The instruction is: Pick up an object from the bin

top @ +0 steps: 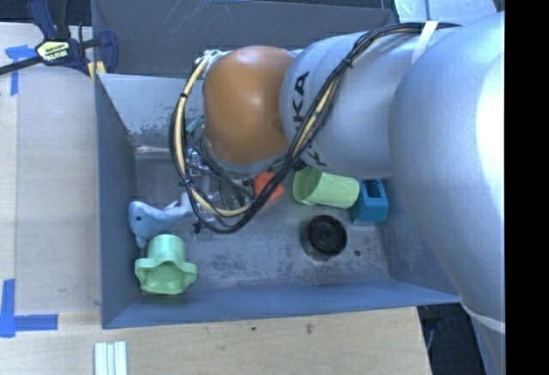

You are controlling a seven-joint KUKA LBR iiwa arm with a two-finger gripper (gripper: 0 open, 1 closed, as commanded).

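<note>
My gripper (213, 191) is low in the middle-left of the bin, mostly hidden under the arm's wrist, so only its dark body shows. Just left of it lies a pale blue, fish-shaped toy (151, 217), its right end reaching up to the gripper. A light green ruffled cup (165, 265) sits in front of that toy, near the front left corner. A small orange-red piece (266, 185) peeks out at the gripper's right side, partly covered.
Right of the gripper lie a light green cup on its side (327, 189), a blue block (372, 201) and a black round disc (326, 236). The arm with its orange cover and cables hides the bin's back and right side.
</note>
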